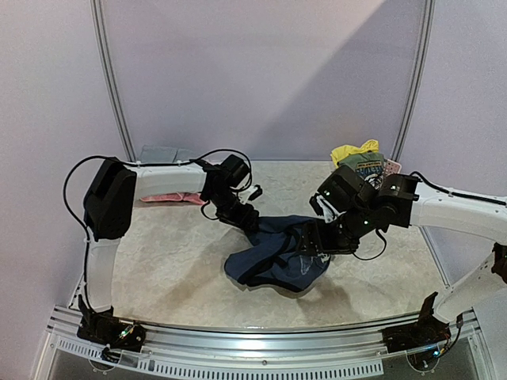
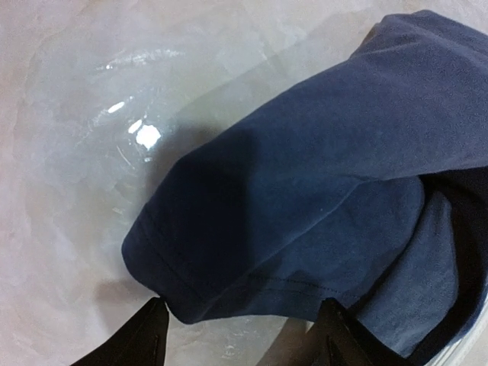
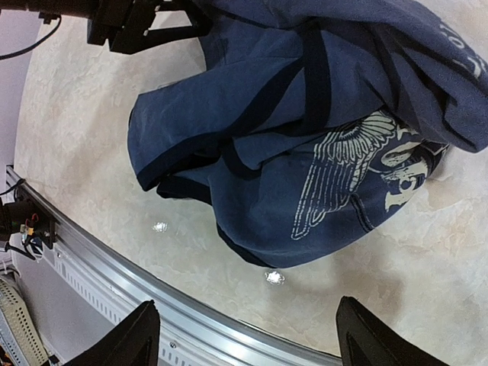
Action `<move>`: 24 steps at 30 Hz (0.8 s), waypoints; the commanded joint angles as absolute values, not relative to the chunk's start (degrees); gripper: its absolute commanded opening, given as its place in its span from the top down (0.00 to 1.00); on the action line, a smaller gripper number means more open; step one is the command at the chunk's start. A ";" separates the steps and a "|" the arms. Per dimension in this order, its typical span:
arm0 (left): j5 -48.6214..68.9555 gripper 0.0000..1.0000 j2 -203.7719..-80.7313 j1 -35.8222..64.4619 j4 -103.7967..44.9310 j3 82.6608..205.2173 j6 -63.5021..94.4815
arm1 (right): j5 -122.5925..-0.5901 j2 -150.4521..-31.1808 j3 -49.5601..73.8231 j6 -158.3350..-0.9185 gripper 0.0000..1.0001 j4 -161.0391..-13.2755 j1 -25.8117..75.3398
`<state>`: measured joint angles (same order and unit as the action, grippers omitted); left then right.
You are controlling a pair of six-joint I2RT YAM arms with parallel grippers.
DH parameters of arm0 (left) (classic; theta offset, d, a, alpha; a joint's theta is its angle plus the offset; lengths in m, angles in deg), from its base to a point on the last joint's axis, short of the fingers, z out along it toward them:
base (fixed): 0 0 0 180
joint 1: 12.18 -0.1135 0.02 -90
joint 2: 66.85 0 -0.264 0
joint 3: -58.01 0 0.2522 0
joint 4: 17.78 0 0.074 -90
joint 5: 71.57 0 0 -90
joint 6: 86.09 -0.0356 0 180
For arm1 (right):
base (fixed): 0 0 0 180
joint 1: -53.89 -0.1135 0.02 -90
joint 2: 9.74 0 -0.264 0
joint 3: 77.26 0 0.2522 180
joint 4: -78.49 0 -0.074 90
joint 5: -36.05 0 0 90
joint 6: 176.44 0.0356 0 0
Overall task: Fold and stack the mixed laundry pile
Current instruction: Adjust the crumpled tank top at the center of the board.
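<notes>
While not yet folded, top [image 1: 273, 253]: bunched at the middle of the bench [image 1: 174, 261], winged print showing.
Left gripper [image 2: 242, 324]: wide open, straddling the hem, pinching nothing; likely placed to take that edge.
Right gripper [image 3: 245, 324]: wide open, empty, hovering near the printed side; likely set for the opposite edge.
Rest of pile: yellow piece [image 1: 354, 150] and green tee [image 1: 366, 165], far right of bench, apart from top, awaiting turn.

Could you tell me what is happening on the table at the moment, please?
Both arms are over a crumpled navy top in the middle of the table. The left gripper is open with the top's hem between its fingers; the right gripper is open just short of the printed side. More clothes wait at the far right edge.
</notes>
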<state>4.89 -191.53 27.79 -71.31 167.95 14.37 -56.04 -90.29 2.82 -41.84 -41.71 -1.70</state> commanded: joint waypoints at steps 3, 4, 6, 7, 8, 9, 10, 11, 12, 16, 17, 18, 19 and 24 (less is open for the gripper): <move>2.83 0.34 -195.62 27.55 -70.77 170.89 13.57 | -55.64 -93.88 4.44 -40.94 0.18 -41.96 -3.33; 2.66 0.35 -195.99 27.62 -70.70 171.13 13.62 | -55.74 -94.76 5.32 -41.13 0.18 -41.96 -3.55; 2.17 0.37 -196.68 27.72 -69.99 171.46 13.88 | -55.94 -96.50 6.50 -41.73 0.18 -42.05 -3.66; 1.97 0.38 -196.96 27.72 -69.68 171.54 13.99 | -56.05 -97.40 7.00 -42.06 0.18 -42.15 -3.71; 1.67 0.38 -197.25 27.77 -69.34 171.76 14.16 | -56.11 -98.03 7.45 -42.19 0.18 -42.14 -3.76; 1.38 0.39 -197.54 27.81 -69.01 171.86 14.38 | -56.08 -99.02 7.81 -42.35 0.18 -42.20 -3.76; 1.24 0.40 -197.81 27.85 -68.73 172.00 14.53 | -56.06 -99.51 8.13 -42.44 0.18 -42.15 -3.77; 1.06 0.40 -198.01 27.89 -68.53 172.09 14.62 | -55.99 -100.05 8.39 -42.49 0.18 -42.06 -3.72; 0.84 0.40 -198.18 27.90 -68.36 172.18 14.71 | -55.97 -100.41 8.61 -42.63 0.18 -41.99 -3.69; 0.42 0.43 -198.73 27.98 -68.11 172.45 14.57 | -56.04 -101.82 9.09 -43.06 0.18 -41.95 -3.75; 0.43 0.43 -198.93 27.99 -68.10 172.49 14.48 | -56.06 -101.99 9.14 -43.10 0.18 -41.96 -3.74; 0.41 0.45 -199.11 27.99 -68.12 172.54 14.46 | -56.06 -102.23 9.10 -43.11 0.18 -42.03 -3.70; 0.36 0.48 -199.21 27.99 -68.18 172.56 14.39 | -56.13 -102.40 9.10 -43.18 0.18 -42.09 -3.75; 0.40 0.82 -198.37 27.99 -68.08 172.53 14.38 | -55.58 -104.42 9.84 -43.16 0.18 -42.88 -3.76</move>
